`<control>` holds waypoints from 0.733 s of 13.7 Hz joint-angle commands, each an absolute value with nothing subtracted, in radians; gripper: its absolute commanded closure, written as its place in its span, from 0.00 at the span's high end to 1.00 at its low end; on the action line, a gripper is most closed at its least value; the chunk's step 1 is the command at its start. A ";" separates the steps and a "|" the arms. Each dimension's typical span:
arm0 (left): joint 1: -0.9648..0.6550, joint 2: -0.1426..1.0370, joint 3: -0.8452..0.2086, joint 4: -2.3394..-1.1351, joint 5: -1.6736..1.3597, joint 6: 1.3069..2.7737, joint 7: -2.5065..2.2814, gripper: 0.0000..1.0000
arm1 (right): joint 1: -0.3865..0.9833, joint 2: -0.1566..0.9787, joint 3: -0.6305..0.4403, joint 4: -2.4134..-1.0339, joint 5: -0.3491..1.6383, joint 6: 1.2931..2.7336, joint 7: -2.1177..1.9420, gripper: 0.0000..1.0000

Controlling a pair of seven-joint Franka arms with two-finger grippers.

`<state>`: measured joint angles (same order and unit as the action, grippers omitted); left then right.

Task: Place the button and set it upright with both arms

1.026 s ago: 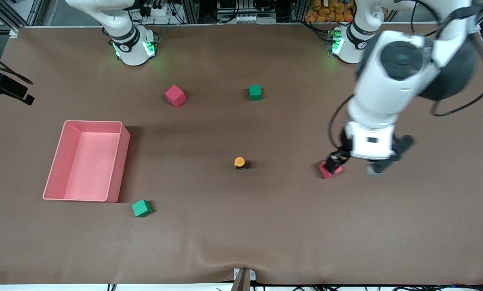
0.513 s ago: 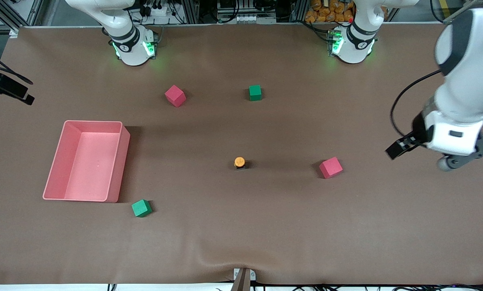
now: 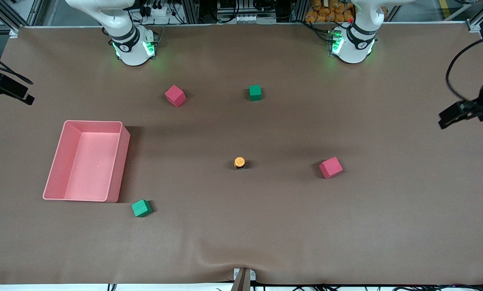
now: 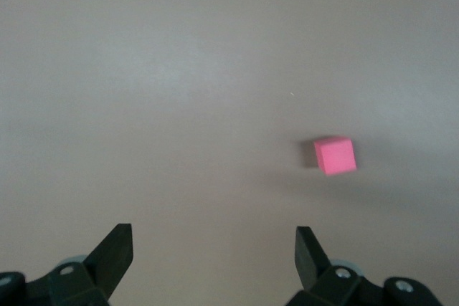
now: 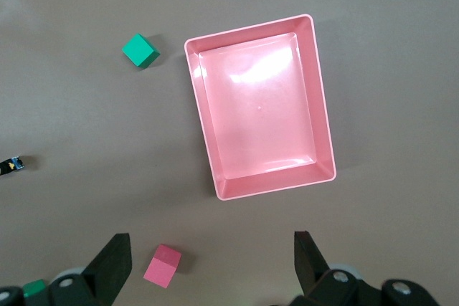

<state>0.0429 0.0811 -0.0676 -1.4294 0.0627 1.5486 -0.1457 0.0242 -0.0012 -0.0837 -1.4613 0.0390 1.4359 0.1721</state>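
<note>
- Bench [image 3: 265, 242]: a brown mat covers it, with both arm bases along the edge farthest from the front camera. No arm reaches over the working area.
- Pink tray [image 3: 86, 161]: empty, toward the right arm's end of the bench. A green cube [image 3: 141, 208] sits just beside its corner nearest the front camera.
- Left gripper [image 4: 215, 256]: only a dark part of this arm shows in the front view, at the bench's edge at the left arm's end. Its jaws are released and wide apart, grasping nothing, with a red cube [image 4: 334, 155] on the mat below.
- Right gripper [image 5: 211, 259]: high above the pink tray, jaws released and empty. This arm waits.
- Other cubes: a second red cube [image 3: 175, 95] and a second green cube [image 3: 255, 92] lie nearer the bases, apart from each other.
- Button [image 3: 239, 162]: near the bench's middle, between the pink tray and the first red cube, well apart from both. Its orange cap faces up, so it looks upright already.
- Step, as I judge it: placing and uprighting look done and the arms are clear.
- Next move: probably nothing but parking. If a correction were needed, a gripper would have to come down over the cap with its jaws open.
</note>
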 commanded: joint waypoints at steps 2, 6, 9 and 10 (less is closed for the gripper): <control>0.046 -0.020 -0.037 -1.512 0.026 1.533 -0.052 1.00 | 0.026 -0.014 -0.084 -1.468 0.046 1.436 0.172 1.00; -0.023 -0.089 0.046 -1.597 0.018 1.552 -0.043 1.00 | 0.026 -0.014 -0.084 -1.468 0.044 1.436 0.170 1.00; -0.037 -0.141 0.055 -1.684 0.018 1.555 -0.043 1.00 | 0.026 -0.014 -0.084 -1.468 0.045 1.436 0.172 1.00; -0.037 -0.141 0.037 -1.683 0.018 1.549 -0.043 1.00 | 0.026 -0.014 -0.084 -1.468 0.044 1.436 0.170 1.00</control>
